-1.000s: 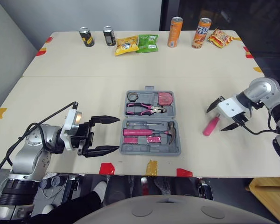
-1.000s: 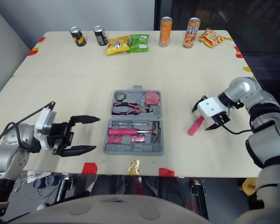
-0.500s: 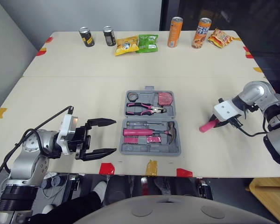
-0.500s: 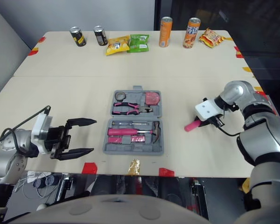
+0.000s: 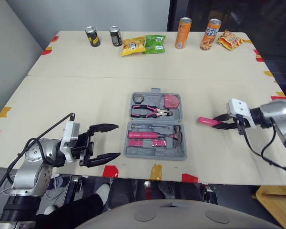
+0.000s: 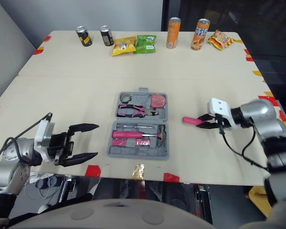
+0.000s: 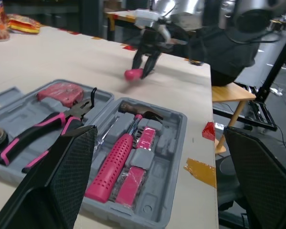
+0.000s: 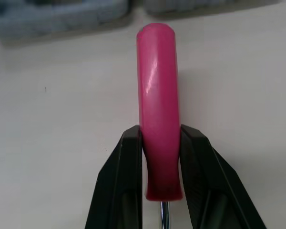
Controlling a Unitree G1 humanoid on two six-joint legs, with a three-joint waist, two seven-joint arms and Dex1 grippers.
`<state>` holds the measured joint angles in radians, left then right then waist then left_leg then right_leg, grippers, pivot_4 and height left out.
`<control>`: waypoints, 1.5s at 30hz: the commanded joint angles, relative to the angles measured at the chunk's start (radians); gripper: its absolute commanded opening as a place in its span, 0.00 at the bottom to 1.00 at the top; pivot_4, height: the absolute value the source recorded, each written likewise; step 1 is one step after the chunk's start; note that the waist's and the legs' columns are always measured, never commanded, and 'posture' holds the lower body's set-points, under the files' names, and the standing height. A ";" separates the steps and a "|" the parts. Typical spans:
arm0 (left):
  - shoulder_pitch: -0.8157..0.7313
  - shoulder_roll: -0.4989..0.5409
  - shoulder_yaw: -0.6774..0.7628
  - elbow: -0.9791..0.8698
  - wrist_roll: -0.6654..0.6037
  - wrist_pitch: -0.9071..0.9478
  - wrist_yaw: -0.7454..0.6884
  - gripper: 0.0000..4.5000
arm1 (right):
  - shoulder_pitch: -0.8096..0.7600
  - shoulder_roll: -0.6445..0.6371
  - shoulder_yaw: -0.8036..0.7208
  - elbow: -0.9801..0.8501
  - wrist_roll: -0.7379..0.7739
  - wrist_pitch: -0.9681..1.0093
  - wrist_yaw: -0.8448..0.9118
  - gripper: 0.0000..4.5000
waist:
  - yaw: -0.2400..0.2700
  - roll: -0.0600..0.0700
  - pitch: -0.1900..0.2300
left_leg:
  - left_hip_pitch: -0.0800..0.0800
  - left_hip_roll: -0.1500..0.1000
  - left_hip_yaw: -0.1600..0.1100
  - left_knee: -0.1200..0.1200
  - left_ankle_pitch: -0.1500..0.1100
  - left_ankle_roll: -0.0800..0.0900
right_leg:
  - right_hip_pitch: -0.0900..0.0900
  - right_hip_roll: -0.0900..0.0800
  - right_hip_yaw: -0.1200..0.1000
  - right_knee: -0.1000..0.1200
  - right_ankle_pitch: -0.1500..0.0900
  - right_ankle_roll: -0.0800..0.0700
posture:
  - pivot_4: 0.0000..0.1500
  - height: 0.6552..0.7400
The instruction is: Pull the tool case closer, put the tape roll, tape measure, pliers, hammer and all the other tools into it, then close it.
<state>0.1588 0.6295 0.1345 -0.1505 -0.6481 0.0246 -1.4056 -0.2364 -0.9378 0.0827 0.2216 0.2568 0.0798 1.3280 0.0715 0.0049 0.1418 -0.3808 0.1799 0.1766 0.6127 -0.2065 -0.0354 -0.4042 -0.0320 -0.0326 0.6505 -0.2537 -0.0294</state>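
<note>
Right wrist view, pink screwdriver handle (image 8: 157, 95) clamped between right jaws

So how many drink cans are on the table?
4, all standing along the beige table's far edge: a short dark can, another short dark can beside it, and further right a tall orange can and another tall orange can. None looks hidden.

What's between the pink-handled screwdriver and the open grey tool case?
Nothing: in the left eye view only bare beige tabletop lies between the pink-handled screwdriver, clamped in the right gripper, and the grey plastic tool case.
</note>
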 commanded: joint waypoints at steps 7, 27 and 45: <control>-0.005 0.043 0.041 -0.060 -0.034 0.050 0.016 1.00 | 0.153 -0.113 -0.113 -0.909 0.147 0.813 -0.368 0.13 | -0.014 -0.001 0.000 | 0.013 0.000 0.003 -0.008 0.000 -0.002 | 0.006 0.001 0.004 -0.002 0.000 0.001 | 1.00 1.00; -0.009 0.075 0.041 -0.168 -0.069 0.146 0.040 1.00 | 0.209 0.437 -0.274 -0.928 0.053 1.405 -1.014 0.13 | 0.016 -0.001 0.000 | 0.015 -0.001 0.004 -0.015 -0.001 -0.014 | 0.006 0.002 0.005 -0.004 -0.001 0.001 | 1.00 1.00; -0.116 0.076 0.036 -0.161 -0.120 0.225 0.044 1.00 | 0.561 0.480 -0.300 -0.730 0.013 0.644 -0.890 0.81 | 0.011 -0.003 -0.002 | 0.031 -0.002 0.004 -0.019 -0.006 -0.025 | 0.022 0.001 0.006 -0.010 -0.003 0.004 | 1.00 1.00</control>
<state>0.0476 0.7081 0.1443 -0.3090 -0.7506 0.2509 -1.3683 0.3061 -0.4659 -0.1881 -0.5367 0.2534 0.8146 0.4000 0.0821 0.0017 0.1403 -0.3502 0.1774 0.1803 0.5934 -0.2125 -0.0604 -0.3824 -0.0308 -0.0266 0.6402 -0.2570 -0.0255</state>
